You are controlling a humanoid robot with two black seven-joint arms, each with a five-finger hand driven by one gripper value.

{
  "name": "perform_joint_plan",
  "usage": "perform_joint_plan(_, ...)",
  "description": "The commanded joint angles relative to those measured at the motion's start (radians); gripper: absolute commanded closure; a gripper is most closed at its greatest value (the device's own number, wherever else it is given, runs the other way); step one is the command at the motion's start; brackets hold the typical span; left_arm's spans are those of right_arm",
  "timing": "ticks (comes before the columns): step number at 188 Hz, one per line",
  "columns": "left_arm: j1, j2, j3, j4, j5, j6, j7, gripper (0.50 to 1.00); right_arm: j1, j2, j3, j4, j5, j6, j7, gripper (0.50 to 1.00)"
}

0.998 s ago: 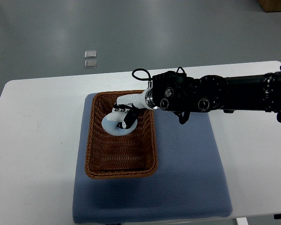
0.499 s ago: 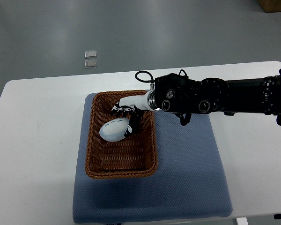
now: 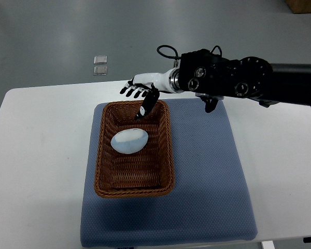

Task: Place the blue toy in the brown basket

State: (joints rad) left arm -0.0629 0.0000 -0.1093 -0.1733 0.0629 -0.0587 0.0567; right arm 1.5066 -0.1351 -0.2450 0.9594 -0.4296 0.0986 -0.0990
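The pale blue egg-shaped toy (image 3: 129, 141) lies inside the brown wicker basket (image 3: 104, 171), in its upper half. My right hand (image 3: 138, 97) hovers above the basket's far rim, fingers spread and empty, thumb pointing down toward the basket. Its black arm (image 3: 238, 83) comes in from the right edge. The hand is clear of the toy. My left arm is not in view.
The basket sits on a blue mat (image 3: 207, 176) on a white table (image 3: 36, 166). Two small clear squares (image 3: 100, 65) lie on the grey floor beyond the table's far edge.
My right hand let go of the blue toy, which now rests in the basket. The hand rose and drew back toward the far rim, fingers spread.
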Motion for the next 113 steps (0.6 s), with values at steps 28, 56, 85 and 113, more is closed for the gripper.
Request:
perform_joint_plan(28,0.0,0.0,0.002,0.0,0.0,0.0,0.0,0.5,-0.218,-0.138,0.38,-0.019,0.0,-0.066,0.107,0.611)
perform_joint_plan(56,0.0,0.0,0.005,0.0,0.0,0.0,0.0,0.5,-0.408,-0.124,0.679,-0.051,0.0,-0.092,0.147,0.611)
perform_joint_plan(85,0.0,0.0,0.006,0.0,0.0,0.0,0.0,0.5,-0.626,-0.038,1.044,-0.065,0.017,-0.082,0.153,0.597)
perform_joint_plan(113,0.0,0.0,0.006,0.0,0.0,0.0,0.0,0.5,-0.735,0.046,1.207,-0.097,0.107,-0.068,0.154,0.591)
